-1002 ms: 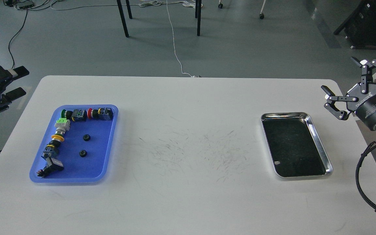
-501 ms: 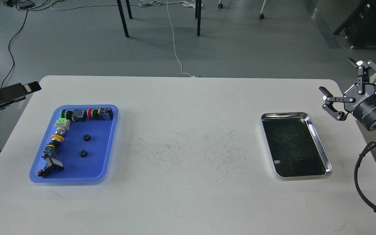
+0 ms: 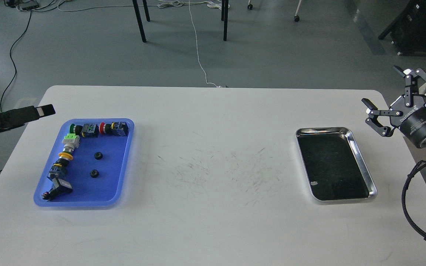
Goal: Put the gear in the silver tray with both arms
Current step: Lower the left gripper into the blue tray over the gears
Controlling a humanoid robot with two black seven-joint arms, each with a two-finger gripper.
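Observation:
Two small black gears (image 3: 98,156) (image 3: 94,173) lie in the blue plastic tray (image 3: 105,186) at the left of the white table. The silver tray (image 3: 363,162) sits at the right with its dark bottom bare. My right gripper (image 3: 382,85) is open and empty, hovering just right of the silver tray's far corner, above the table's right edge. My left gripper (image 3: 39,111) reaches in from the left edge, just left of and behind the blue tray. It is seen side-on as one dark bar, so its fingers cannot be told apart.
Along the blue tray's left and far sides lie several push-buttons and switch parts (image 3: 67,147). The table (image 3: 213,166) has scuff marks in the middle. Beyond it are the floor, cables and chair legs.
My left gripper has come in from the left edge toward the blue tray and turned side-on. My right gripper held still.

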